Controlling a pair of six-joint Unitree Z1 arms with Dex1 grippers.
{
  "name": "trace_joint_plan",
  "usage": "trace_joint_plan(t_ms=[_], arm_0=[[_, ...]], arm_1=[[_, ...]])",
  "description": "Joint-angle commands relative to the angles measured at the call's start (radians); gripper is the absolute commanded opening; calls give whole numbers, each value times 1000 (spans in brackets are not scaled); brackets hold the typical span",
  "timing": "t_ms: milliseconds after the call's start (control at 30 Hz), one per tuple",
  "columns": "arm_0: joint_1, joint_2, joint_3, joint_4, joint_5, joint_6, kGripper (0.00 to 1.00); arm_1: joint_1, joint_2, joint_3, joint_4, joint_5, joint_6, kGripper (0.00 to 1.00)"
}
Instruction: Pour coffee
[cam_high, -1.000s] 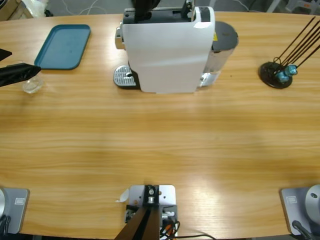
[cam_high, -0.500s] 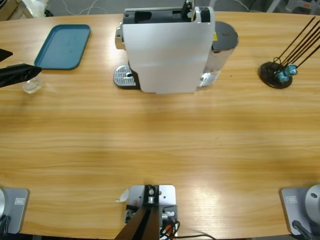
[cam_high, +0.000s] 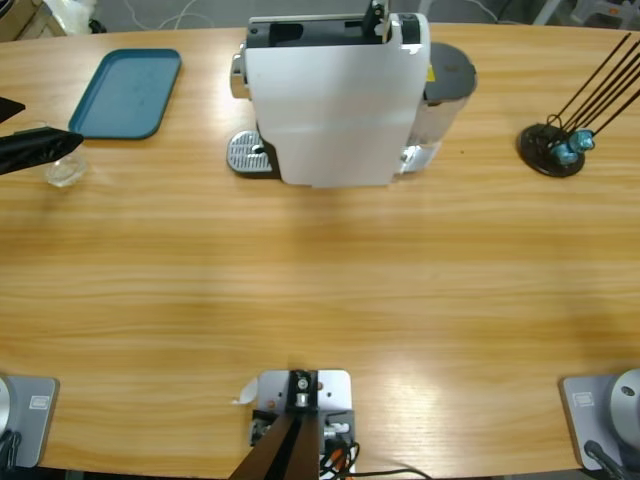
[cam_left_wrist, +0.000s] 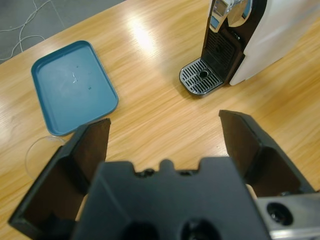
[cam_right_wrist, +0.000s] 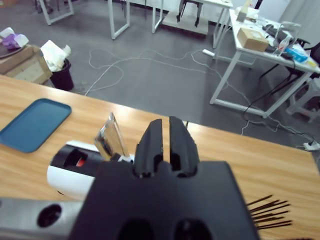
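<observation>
On the counter (cam_high: 320, 300) in the high view, a big white coffee machine (cam_high: 335, 95) stands at the top middle w/ its silver drip tray (cam_high: 245, 153) sticking out to the left. A blue tray (cam_high: 128, 92) lies top left. Just below it, near the left edge, sits a small clear glass (cam_high: 63, 170), and a black claw (cam_high: 35, 148) comes in from the left edge right at the glass. A black stand w/ thin sticks (cam_high: 552, 148) is far right. Can't see coffee in the glass from up here.

Next, the left wrist view: the left claw (cam_left_wrist: 165, 135) is spread wide w/ nothing between its 2 jaws. Past it are the blue tray (cam_left_wrist: 72, 87), the drip tray (cam_left_wrist: 201, 82) and the machine's spout area (cam_left_wrist: 227, 30). The glass's clear rim (cam_left_wrist: 42, 150) shows by the left jaw, beside it and not inside the grip. No coffee shows in it.

Last, the right wrist view: the right claw (cam_right_wrist: 165, 137) is pinched almost closed w/ nothing in it. It is up above the machine's top (cam_right_wrist: 80, 165), looking out at the room.

My guess: the job is barely begun. No cup is under the spout, and no coffee shows anywhere. Still to do: grab the glass, put it on the drip tray, get coffee in it.
</observation>
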Motion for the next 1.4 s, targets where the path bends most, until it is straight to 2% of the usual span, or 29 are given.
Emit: trace_joint_plan(t_ms=[33,100,367,633,1067,1400], arm_0=[[-7,-4,35,-8,-8,11,945],[-9,-4,35,-8,-8,11,945],[-10,0,35,-8,-8,11,945],[-12,8,35,-8,-9,11,945],[-17,15,35,-8,-9,11,945],[-17,23,35,-8,-9,11,945]], arm_1=[[22,3,258,-147,-10,26,0],[22,18,267,-147,-12,23,0],[22,137,160,-157,-20,-140,0],[22,195,102,-157,-42,-201,0],[26,264,15,-157,-48,-247,0],[64,346,-14,-168,-15,-244,0]])
